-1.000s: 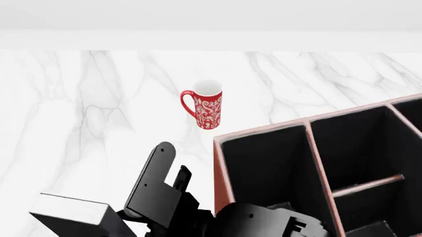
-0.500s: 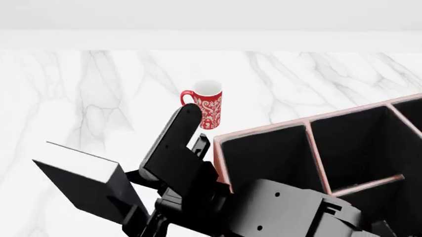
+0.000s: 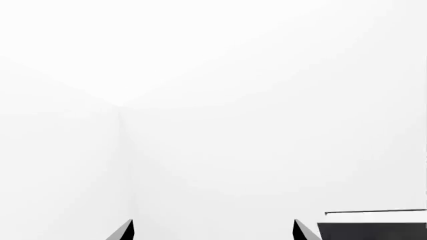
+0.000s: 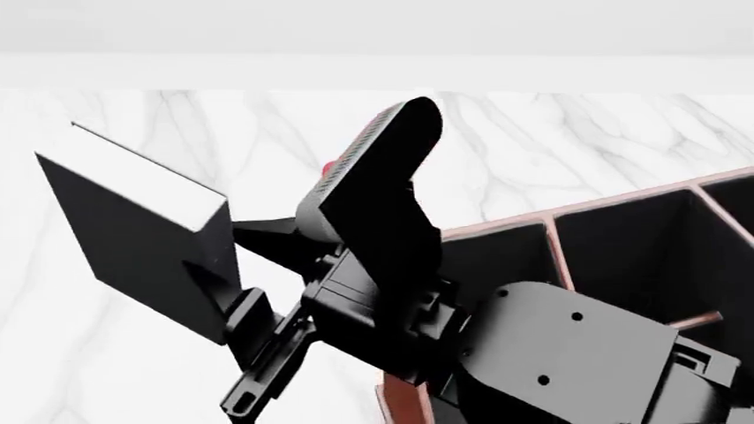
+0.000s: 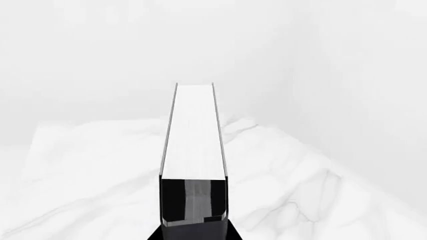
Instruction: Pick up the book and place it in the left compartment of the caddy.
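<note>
Right gripper [image 5: 193,232] clamps book [image 4: 136,234] near one end, lifted clear; stiff, slick hardcover may pivot. Left gripper [image 3: 212,231] spread, empty.

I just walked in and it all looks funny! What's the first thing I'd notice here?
The big black book jumps out first: the right gripper is clamped on it, holding it tilted in the air above the white marble table, at the left of the head view. Next is the reddish-brown caddy with black insides at the lower right, partly behind the robot's black arm. From the right wrist camera, the book's white page edge stands straight up.
</note>
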